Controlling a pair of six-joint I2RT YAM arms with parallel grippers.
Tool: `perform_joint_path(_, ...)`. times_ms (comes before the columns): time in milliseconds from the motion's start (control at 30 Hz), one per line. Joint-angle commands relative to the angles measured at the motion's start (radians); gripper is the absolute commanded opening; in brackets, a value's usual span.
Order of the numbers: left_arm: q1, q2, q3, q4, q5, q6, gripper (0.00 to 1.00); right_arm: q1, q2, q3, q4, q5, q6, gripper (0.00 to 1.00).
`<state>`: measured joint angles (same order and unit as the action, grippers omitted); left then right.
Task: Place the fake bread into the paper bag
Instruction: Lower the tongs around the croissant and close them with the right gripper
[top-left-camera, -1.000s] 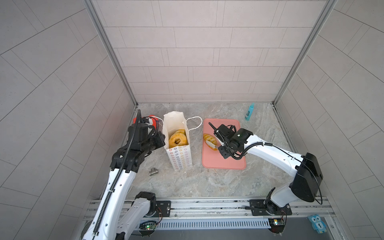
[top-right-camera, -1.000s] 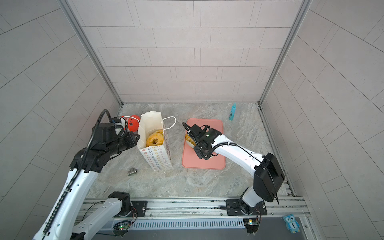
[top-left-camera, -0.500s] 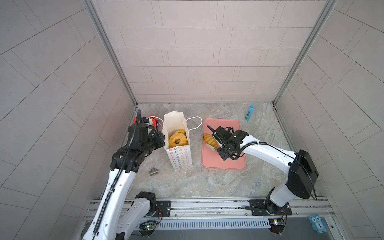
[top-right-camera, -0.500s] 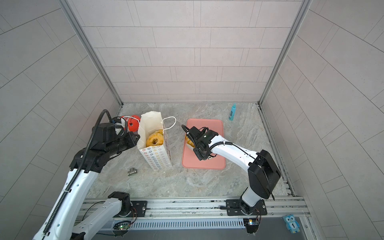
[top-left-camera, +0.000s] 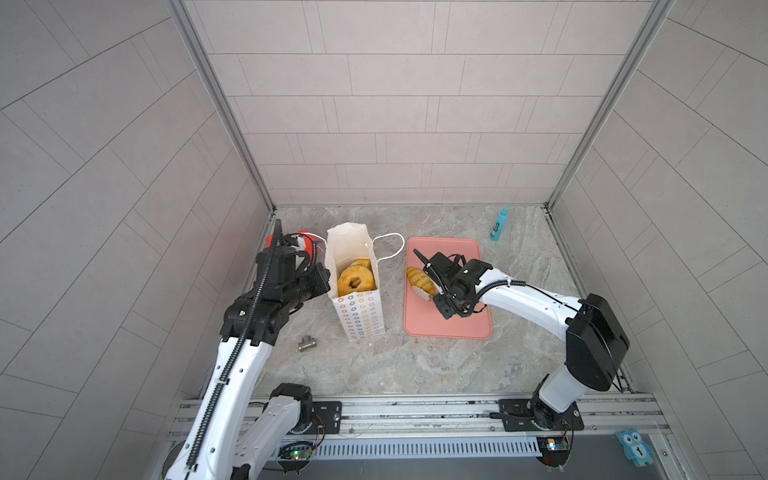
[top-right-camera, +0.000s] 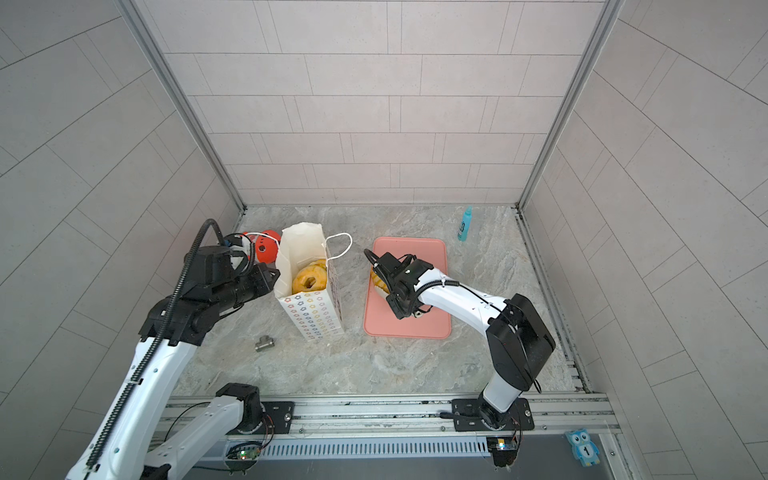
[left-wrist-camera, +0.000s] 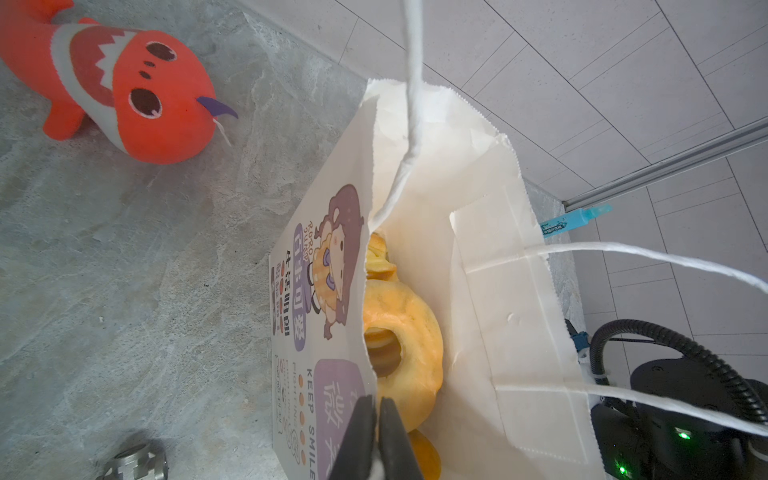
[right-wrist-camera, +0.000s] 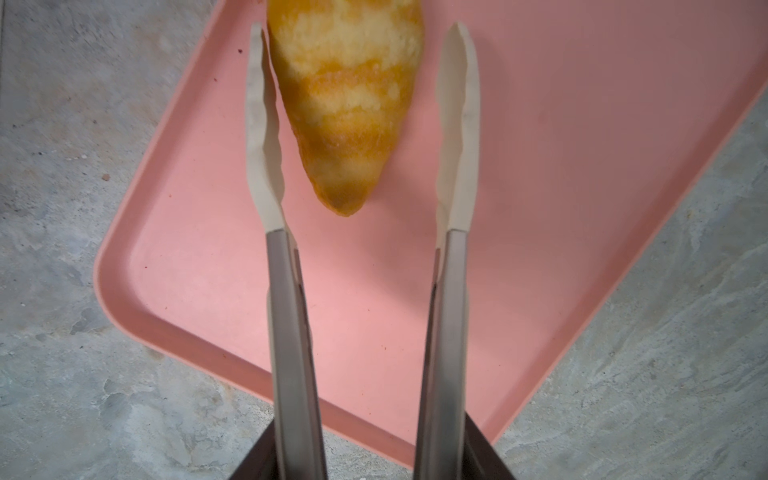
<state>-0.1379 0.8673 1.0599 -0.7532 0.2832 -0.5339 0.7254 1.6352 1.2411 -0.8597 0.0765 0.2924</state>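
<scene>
Fake bread (right-wrist-camera: 345, 104) between jaws of tongs (right-wrist-camera: 291, 311)

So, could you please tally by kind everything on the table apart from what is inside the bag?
Paper bag: 1
Pink tray: 1
Bread roll on the tray: 1
Red plush fish: 1
Blue bottle: 1
Metal fitting: 1
Total: 6

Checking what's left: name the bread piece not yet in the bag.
The striped long loaf on the pink tray, between the arms of the tongs; the ring donut and others sit inside the paper bag.
</scene>
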Motion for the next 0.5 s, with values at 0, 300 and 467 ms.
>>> perform_joint_path(0,0.001,-0.011,0.001,-0.006,-0.012,0.009,0.09,-0.004,0.008,-0.006,0.012,0.006,0.01,0.5)
perform_joint_path(300,0.0,-0.011,0.002,-0.005,-0.011,0.009,0.09,-0.021,-0.031,-0.014,0.01,0.023,0.014,0.4)
perform_joint_path(467,0.001,-0.012,0.003,-0.006,-0.011,0.01,0.09,-0.036,-0.074,-0.013,-0.005,0.031,0.015,0.39)
